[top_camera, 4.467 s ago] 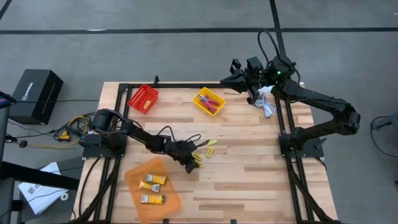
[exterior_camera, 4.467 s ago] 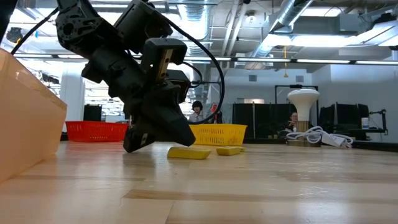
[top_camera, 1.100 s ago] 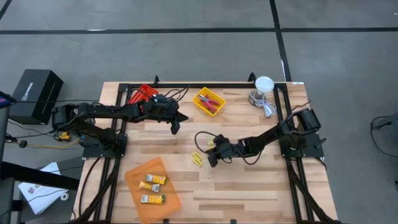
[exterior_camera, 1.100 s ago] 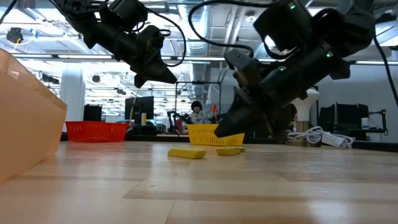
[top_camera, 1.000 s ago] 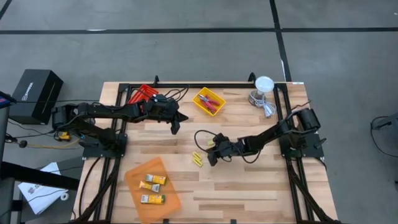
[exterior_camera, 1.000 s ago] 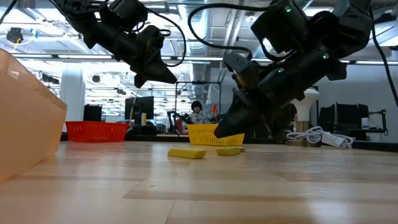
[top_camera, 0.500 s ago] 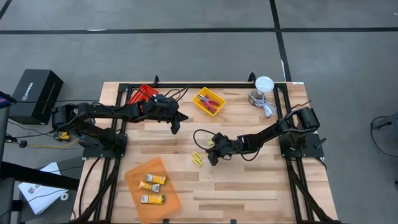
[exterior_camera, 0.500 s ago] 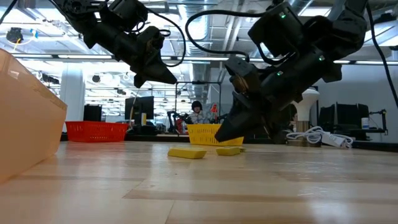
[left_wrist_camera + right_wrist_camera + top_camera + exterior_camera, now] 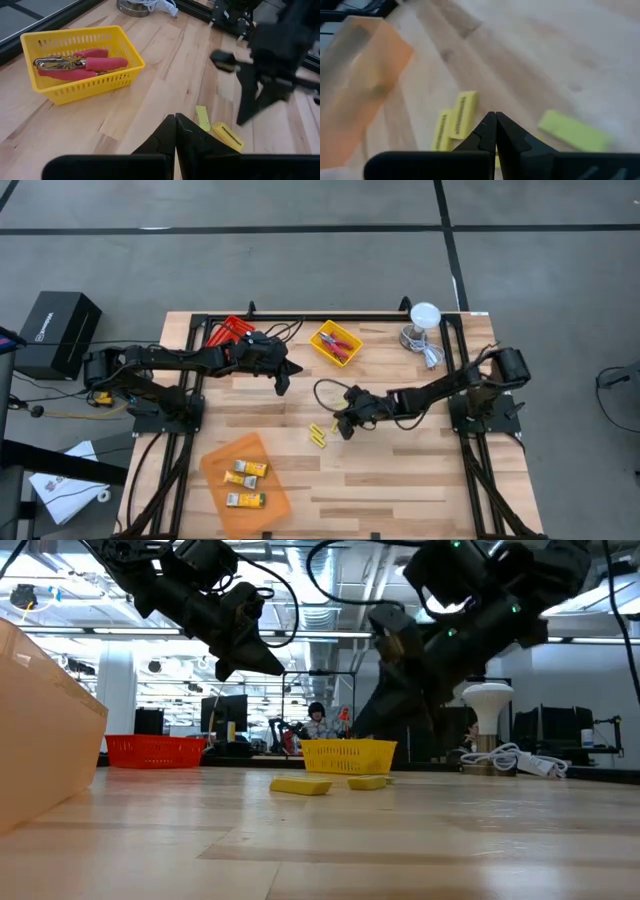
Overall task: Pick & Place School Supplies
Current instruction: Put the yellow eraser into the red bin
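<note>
Right arm stretched low across the table from its base at the right edge, elbow out, wrist bent down, right gripper [image 9: 340, 426] hanging above the mid-table boards with fingers [image 9: 487, 131] pressed together, nothing between them. Just beside the tip: two yellow sticks [image 9: 317, 436] lying side by side, and another yellow piece [image 9: 575, 131] close by on the wood, none touched. In the low view, gripper raised clear of the surface, yellow pieces [image 9: 301, 785] resting flat in front of the yellow tray [image 9: 349, 755]. Left arm reaching in from the left edge along the far side, forearm near level, left gripper [image 9: 281, 383] poised near the red tray [image 9: 228, 331], well apart from the sticks, fingers [image 9: 170, 131] shut together and empty. Yellow tray [image 9: 335, 343] at the far middle holding red-handled tools [image 9: 80, 63]. Orange tray [image 9: 245, 473] at the near left with three yellow-and-white packs [image 9: 245, 470] inside. White lamp [image 9: 424, 317] at the far right corner with its cable.
</note>
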Controlling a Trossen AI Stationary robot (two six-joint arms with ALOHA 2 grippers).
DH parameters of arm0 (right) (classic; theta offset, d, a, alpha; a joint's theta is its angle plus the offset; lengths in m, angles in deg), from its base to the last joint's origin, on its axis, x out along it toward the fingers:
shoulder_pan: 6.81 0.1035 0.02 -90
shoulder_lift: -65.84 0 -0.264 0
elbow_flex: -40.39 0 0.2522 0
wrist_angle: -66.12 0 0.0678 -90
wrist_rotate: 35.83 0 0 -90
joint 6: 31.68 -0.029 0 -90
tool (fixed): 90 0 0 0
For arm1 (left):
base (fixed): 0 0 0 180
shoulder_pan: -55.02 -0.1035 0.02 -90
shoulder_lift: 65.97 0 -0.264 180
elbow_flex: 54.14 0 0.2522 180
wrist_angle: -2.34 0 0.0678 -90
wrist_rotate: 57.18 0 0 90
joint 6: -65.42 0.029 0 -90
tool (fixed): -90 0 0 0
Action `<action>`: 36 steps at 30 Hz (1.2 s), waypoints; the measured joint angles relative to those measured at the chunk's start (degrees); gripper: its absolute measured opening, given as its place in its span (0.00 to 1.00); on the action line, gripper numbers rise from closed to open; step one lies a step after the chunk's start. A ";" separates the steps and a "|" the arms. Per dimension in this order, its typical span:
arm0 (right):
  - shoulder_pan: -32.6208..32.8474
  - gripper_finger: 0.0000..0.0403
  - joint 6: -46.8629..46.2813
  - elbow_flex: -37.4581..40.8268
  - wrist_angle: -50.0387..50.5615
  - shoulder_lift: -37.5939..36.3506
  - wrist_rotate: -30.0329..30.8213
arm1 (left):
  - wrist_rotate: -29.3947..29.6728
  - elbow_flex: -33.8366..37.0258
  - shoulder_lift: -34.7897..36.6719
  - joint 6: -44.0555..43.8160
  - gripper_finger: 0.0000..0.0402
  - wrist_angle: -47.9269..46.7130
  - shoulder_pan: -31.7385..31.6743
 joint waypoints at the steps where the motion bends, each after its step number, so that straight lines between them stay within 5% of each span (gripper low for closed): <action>1: -0.33 0.00 0.48 0.00 2.55 -1.21 0.06 | 0.01 0.00 0.00 0.00 0.00 0.02 0.00; 5: 0.40 0.00 0.40 0.51 8.71 -3.27 0.15 | -0.01 0.00 0.00 0.02 0.00 0.04 0.00; 24: 0.89 0.00 -4.30 3.57 -7.90 5.31 -3.11 | 0.49 0.00 0.00 0.87 0.00 -0.17 -0.85; 36: 1.06 0.00 -3.85 3.54 -7.87 5.51 -4.62 | 0.45 0.00 0.00 0.68 0.00 -0.24 -0.85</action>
